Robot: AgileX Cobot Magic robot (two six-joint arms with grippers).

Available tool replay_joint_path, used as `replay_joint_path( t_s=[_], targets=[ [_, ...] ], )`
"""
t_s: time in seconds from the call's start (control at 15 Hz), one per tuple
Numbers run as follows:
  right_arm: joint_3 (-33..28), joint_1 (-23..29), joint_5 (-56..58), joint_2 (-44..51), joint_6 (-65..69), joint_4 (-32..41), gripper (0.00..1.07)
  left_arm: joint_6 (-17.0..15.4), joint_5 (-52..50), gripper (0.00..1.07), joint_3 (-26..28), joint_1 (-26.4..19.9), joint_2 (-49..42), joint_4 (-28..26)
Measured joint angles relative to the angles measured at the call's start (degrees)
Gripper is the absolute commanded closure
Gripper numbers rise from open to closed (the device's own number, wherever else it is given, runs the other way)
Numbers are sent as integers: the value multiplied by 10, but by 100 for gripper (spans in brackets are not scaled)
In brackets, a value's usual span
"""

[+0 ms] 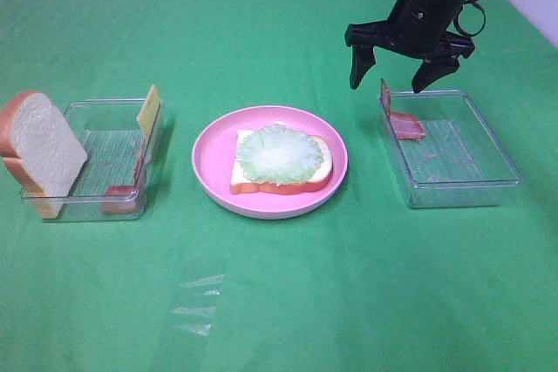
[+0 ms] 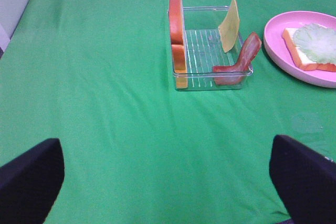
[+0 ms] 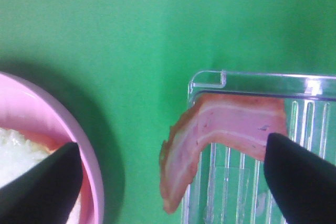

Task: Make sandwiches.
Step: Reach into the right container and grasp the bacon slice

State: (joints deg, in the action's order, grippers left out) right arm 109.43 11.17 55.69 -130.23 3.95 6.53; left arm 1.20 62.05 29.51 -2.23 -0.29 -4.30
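On the pink plate (image 1: 209, 150) lies one bread slice (image 1: 248, 176) topped with lettuce (image 1: 281, 154). The left tray (image 1: 87, 206) holds a second bread slice (image 1: 39, 150) standing on edge, a yellow cheese slice (image 1: 148, 112) and a bacon strip (image 1: 122, 193). Another bacon strip (image 1: 404, 121) leans on the left wall of the right tray (image 1: 462, 185). My right gripper (image 1: 387, 86) hangs open just above that strip; the bacon (image 3: 231, 124) shows between its fingers (image 3: 299, 182). My left gripper (image 2: 165, 142) is open over bare cloth, short of the left tray (image 2: 210, 85), and is outside the exterior view.
A green cloth covers the whole table. A scrap of clear plastic film (image 1: 196, 307) lies on it in front of the plate. The plate (image 2: 278, 51) with lettuce (image 2: 317, 43) sits beside the left tray. The table's far right corner meets a white wall.
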Motion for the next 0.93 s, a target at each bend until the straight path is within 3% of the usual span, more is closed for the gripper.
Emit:
replay_joint_path(
  t_s=[0.6,0.93],
  targets=[
    [0,0,3,-17,0,-6,36,0,0,4,0,0,0,0],
    [0,0,5,-18,1,-11,56,0,0,4,0,0,0,0]
  ],
)
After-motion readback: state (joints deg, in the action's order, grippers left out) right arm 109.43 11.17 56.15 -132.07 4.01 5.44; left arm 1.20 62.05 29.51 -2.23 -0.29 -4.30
